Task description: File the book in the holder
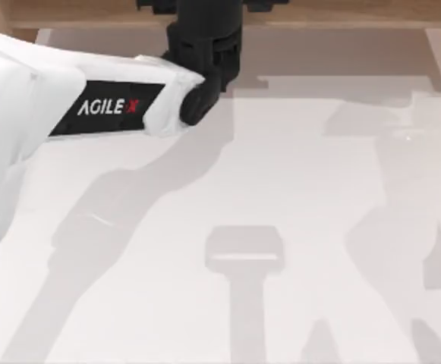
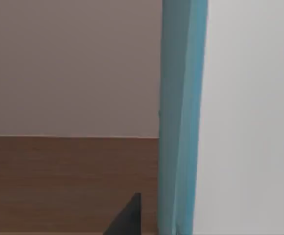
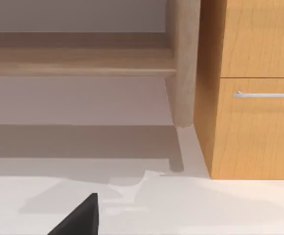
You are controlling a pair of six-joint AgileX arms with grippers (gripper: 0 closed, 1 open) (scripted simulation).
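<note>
The left arm reaches toward the top view's upper centre, its left pincer [image 1: 205,45] carrying the book [image 2: 181,117] upright, edge-on for slotting; I cannot tell the grip. The right arm sits parked.

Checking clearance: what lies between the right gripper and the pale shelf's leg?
Nothing; the right wrist view shows bare table between right gripper and shelf leg.

White left arm [image 1: 23,114] bears a black AGILEX band; its wrist is black.
</note>
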